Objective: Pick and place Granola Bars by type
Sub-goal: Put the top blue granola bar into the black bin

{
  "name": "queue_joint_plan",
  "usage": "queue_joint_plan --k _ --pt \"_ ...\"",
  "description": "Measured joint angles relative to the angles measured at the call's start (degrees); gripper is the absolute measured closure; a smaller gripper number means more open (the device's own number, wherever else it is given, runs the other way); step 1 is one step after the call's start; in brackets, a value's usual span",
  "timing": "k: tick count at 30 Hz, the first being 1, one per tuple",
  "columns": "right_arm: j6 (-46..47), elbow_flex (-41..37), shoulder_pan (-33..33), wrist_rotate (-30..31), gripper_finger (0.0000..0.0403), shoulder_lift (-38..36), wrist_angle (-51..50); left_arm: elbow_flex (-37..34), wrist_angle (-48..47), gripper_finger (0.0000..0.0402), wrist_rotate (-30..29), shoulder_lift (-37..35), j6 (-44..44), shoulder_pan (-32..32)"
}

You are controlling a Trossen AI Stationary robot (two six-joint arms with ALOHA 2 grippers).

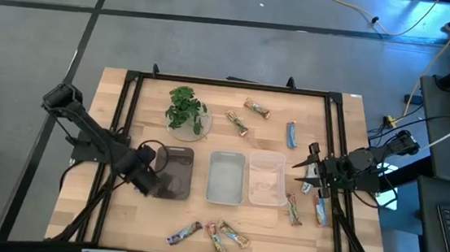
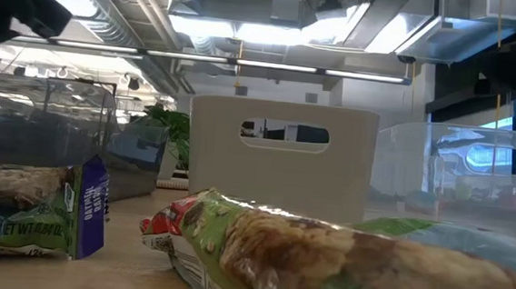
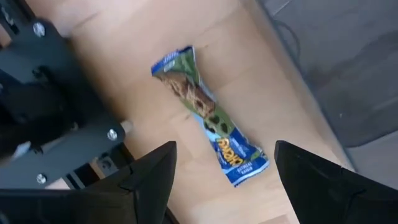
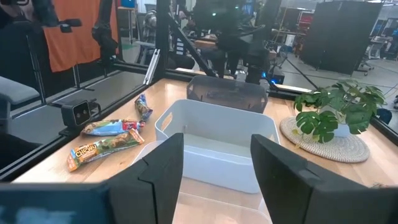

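Observation:
Several wrapped granola bars lie flat on the wooden table. Three are near the near edge (image 1: pixel 215 237), three near the far edge (image 1: pixel 257 108), and others by the right frame (image 1: pixel 320 208). My left gripper (image 1: pixel 145 180) hovers open beside the dark bin (image 1: pixel 180 150). In its wrist view a green and blue bar (image 3: pixel 208 118) lies on the wood ahead of the left gripper (image 3: pixel 224 168). My right gripper (image 1: pixel 303 170) is open at the clear bin's (image 1: pixel 269 155) right side. In the right wrist view, the right gripper (image 4: pixel 217 168) faces the white bin (image 4: pixel 217 134).
Three bins stand in a row mid-table: dark, white (image 1: pixel 228 154) and clear. A leafy plant on a round dish (image 1: pixel 187 110) sits behind the dark bin. A black frame (image 1: pixel 334 136) borders the table. Bare wood lies at the near left corner.

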Motion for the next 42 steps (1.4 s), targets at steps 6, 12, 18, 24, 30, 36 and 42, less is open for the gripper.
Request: queue_joint_plan --k 6,12,18,24,30,36,42 --pt "0.0 0.0 0.0 0.0 0.0212 0.0 1.5 0.0 0.5 0.0138 0.0 3.2 -7.1 -3.5" --pt "0.0 0.0 0.0 0.0 0.0212 0.0 2.1 0.0 2.8 0.0138 -0.1 5.9 -10.6 -5.9" --pt "1.5 0.0 0.0 0.0 0.0212 0.0 2.1 0.0 3.4 0.0138 -2.6 7.4 -10.4 -9.3" --pt "1.5 0.0 0.0 0.0 0.0212 0.0 3.2 0.0 3.5 0.0138 -5.4 7.4 -14.4 -12.1" --pt "1.5 0.0 0.0 0.0 0.0212 0.0 3.9 0.0 3.5 0.0138 -8.7 7.3 -17.6 -14.9" --pt "1.5 0.0 0.0 0.0 0.0212 0.0 4.6 0.0 3.4 0.0138 -11.6 8.7 -22.5 -18.3" --pt "1.5 0.0 0.0 0.0 0.0212 0.0 4.6 0.0 3.5 0.0138 -12.9 12.5 -27.4 -21.1"
